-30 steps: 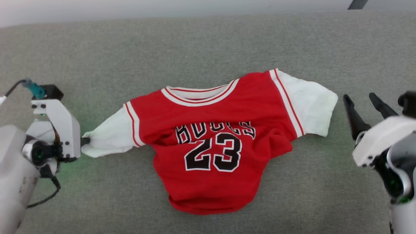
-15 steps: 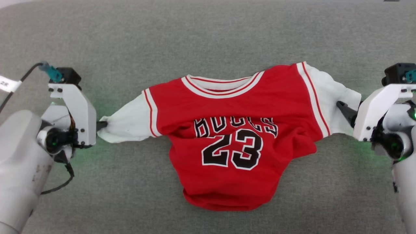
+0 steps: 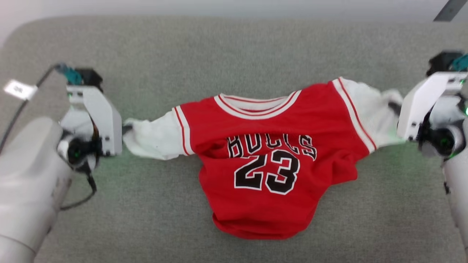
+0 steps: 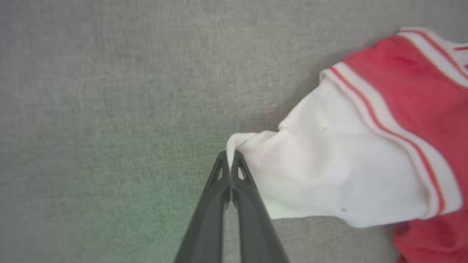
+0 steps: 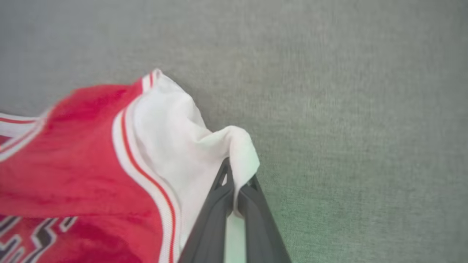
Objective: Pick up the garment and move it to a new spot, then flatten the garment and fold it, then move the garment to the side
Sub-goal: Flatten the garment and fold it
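The garment [image 3: 267,160], a small red jersey with white sleeves, black lettering and number 23, lies between my two grippers on the grey surface, with its sleeve ends raised; its lower body is crumpled. My left gripper [image 3: 126,128] is shut on the edge of the left white sleeve [image 4: 329,168]; in the left wrist view the left gripper [image 4: 229,157] pinches the cuff. My right gripper [image 3: 394,107] is shut on the right white sleeve [image 3: 376,109]; in the right wrist view the right gripper [image 5: 236,171] has the right sleeve's cloth [image 5: 175,135] draped over it.
A grey fabric surface [image 3: 234,47] spreads under and around the jersey, with its rounded far-left corner and far edge near the top of the head view. A cable with a white tag [image 3: 16,88] runs from my left arm.
The right gripper, open beside the right sleeve a second ago, has closed on it. The left gripper has risen a little, and the right gripper has come down. The head camera has shifted.
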